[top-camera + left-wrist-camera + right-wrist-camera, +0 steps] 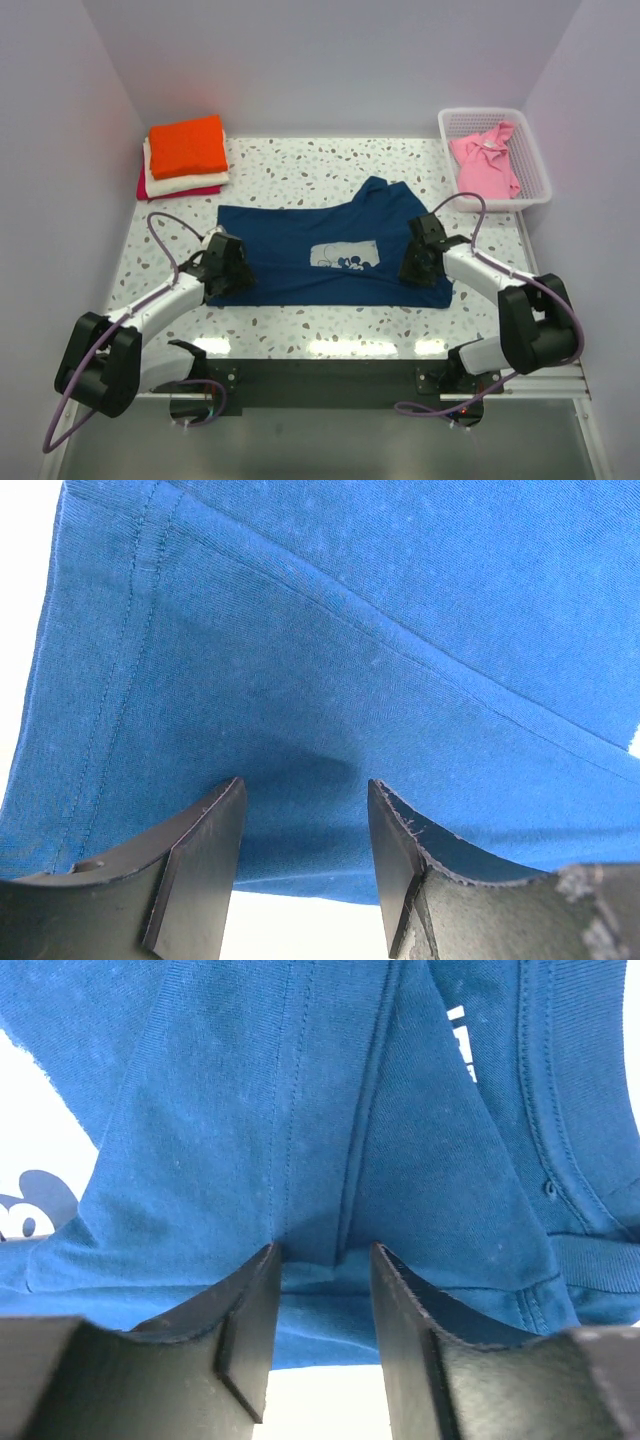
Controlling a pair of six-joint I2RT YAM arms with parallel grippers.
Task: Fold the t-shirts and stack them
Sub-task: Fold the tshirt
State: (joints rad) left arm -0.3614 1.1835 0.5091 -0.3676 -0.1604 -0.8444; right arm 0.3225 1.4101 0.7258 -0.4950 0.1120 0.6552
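While the navy t-shirt (290, 245) lies partly folded on the bench (300, 165) with its white chest graphic up, the left gripper (305, 800) and the right gripper (322, 1255) are planted on its opposite side edges, the cloth stretched flat between them. The left gripper's jaws stand partly apart and hold nothing: the fabric under and ahead of them is smooth, its stitched hem running off to that gripper's left. The right gripper's jaws are also partly apart, but a ridge of cloth is drawn up into the gap between them; whether it is truly clamped cannot be told. Far ahead of the left gripper sit the folded orange tee (187, 145), cream tee (185, 182) and magenta tee (150, 188) in one stack, and far ahead of the right gripper the pink tee (485, 160) lies in the white basket (495, 114). The likely trouble is an uneven hold: if only the right side bites, any lift would probably drag the shirt askew and crease it, and a pinch that catches just the top layer could let the layers part, spoiling the fold
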